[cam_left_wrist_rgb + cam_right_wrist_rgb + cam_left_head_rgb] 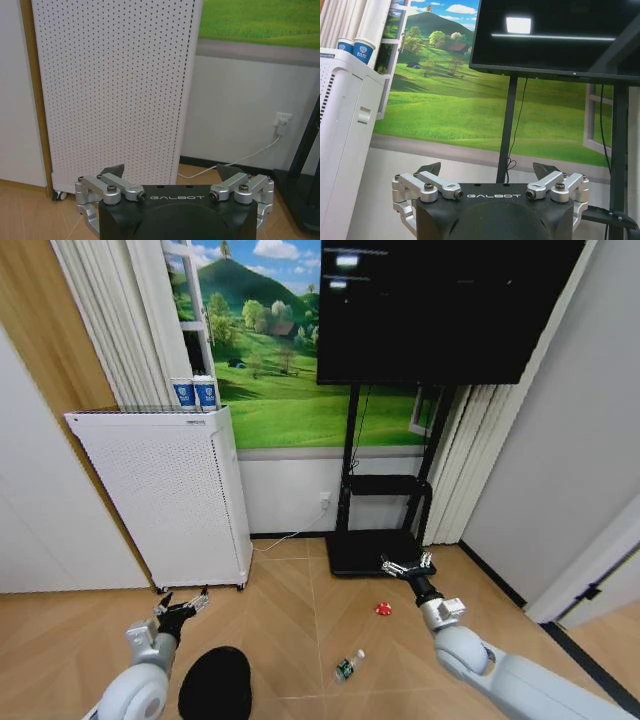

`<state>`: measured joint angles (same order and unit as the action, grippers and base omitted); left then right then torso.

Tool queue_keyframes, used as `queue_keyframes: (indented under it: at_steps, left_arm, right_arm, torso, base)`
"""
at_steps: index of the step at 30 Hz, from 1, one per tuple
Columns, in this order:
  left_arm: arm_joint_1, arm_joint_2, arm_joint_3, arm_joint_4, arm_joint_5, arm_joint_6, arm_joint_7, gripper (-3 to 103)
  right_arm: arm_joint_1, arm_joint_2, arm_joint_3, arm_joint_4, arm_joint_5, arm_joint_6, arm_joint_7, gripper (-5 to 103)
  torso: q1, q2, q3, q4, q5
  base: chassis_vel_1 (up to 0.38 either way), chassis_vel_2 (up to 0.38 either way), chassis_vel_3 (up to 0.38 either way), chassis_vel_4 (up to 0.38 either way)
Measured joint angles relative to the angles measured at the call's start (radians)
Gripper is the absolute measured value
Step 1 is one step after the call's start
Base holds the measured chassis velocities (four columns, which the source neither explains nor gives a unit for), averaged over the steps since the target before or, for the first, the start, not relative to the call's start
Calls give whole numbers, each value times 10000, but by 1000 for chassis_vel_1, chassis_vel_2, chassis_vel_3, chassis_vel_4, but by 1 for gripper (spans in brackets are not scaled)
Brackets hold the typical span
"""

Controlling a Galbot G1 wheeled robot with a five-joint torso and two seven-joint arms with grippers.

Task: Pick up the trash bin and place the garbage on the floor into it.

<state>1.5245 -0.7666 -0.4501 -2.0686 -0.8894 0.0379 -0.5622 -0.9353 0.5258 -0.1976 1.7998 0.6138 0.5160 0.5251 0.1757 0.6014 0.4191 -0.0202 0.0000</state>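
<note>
The trash bin (215,683) stands on the wooden floor (290,620) at the near edge of the head view, mouth up and dark inside, just beside the left arm and below and slightly to the right of the left gripper (183,607). That gripper hangs above the floor with its jaws apart, pointing toward the white cabinet (165,495), so the bin lies behind and under the jaws rather than ahead of them; I judge the left arm the nearer one for the pick. A clear bottle with a green label (348,666) lies on the floor to the right of the bin, its long axis slanting from near-left to far-right. A red wrapper (383,608) lies farther on, near the black TV-stand base (365,552) and close below the right gripper (407,566), whose jaws are also apart and empty. Counted: one bin, one bottle, one red wrapper visible. Two blue-and-white cups (194,392) stand on the cabinet's top, at its back edge.
</note>
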Motion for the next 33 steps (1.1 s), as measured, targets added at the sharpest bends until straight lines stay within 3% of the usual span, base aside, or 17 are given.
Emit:
queue_keyframes:
  at_steps: [6,15,33]
  left_arm:
    - [1037,-537,-234,-53,365,-163,270,100]
    - [1690,-1278,-418,137,860,-388,445,100]
    - [2887,-3089,192,964,2153,-967,745,100]
  right_arm:
    - [-50,35,35,-72,0,3,66,100]
    - [-199,169,37,-254,-154,58,66,100]
    - [-171,415,-111,-813,-314,165,9,100]
  torso:
    - [-137,-336,-200,2,0]
    - [-280,-694,-416,0,1]
    - [-575,-1473,-898,1,0]
  base:
    - [0,0,0,0]
    - [0,0,0,0]
    - [0,0,0,0]
